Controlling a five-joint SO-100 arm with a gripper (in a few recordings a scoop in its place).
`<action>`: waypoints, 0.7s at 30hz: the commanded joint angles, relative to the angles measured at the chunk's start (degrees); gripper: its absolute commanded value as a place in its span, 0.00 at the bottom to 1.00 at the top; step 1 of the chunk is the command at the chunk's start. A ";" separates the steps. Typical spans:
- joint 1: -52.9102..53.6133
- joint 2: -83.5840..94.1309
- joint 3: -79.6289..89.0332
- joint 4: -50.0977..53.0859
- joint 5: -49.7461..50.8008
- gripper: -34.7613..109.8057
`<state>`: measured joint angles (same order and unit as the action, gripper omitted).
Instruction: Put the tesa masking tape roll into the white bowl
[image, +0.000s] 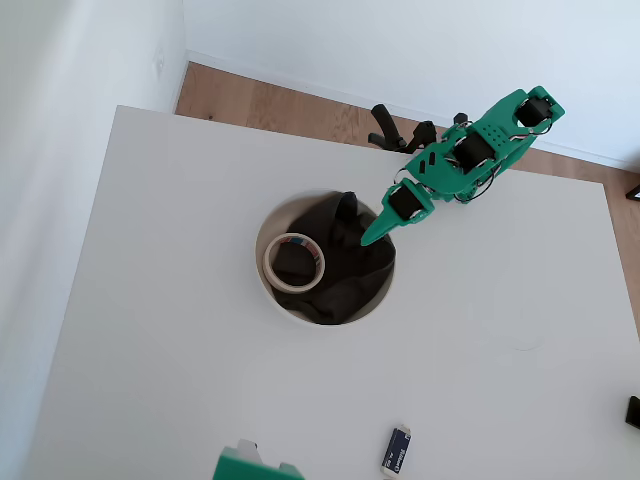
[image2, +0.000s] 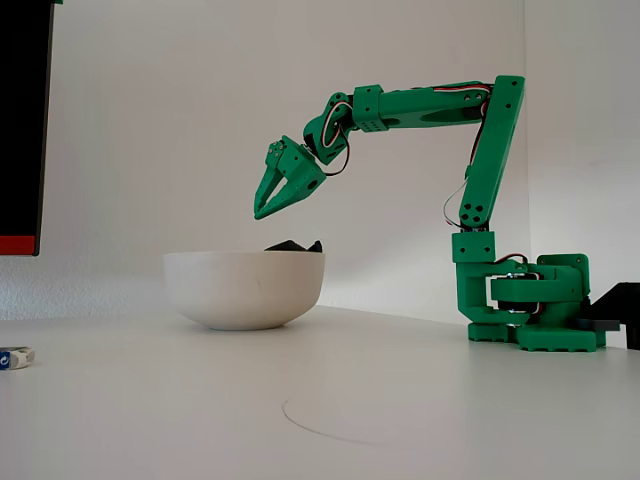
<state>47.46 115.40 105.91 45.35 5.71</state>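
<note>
The tesa masking tape roll, a cream ring with a red-and-blue label on its core, lies flat on dark cloth in the left part of the white bowl. In the fixed view the white bowl stands left of the arm, a bit of dark cloth peeking over its rim, the roll hidden inside. My green gripper hangs over the bowl's right rim, to the right of the roll. In the fixed view the gripper is well above the bowl, pointing down, its fingers together with nothing between them.
A small blue-and-white packet lies near the table's front edge, and shows as a packet at far left in the fixed view. The arm's base stands at right. A green object sits at the bottom edge.
</note>
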 joint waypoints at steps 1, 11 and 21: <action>-7.03 13.54 -4.57 7.91 0.62 0.18; -35.68 43.95 7.65 30.50 0.09 0.18; -41.40 73.04 35.16 36.30 -3.16 0.18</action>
<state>6.59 179.91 133.77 80.42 3.52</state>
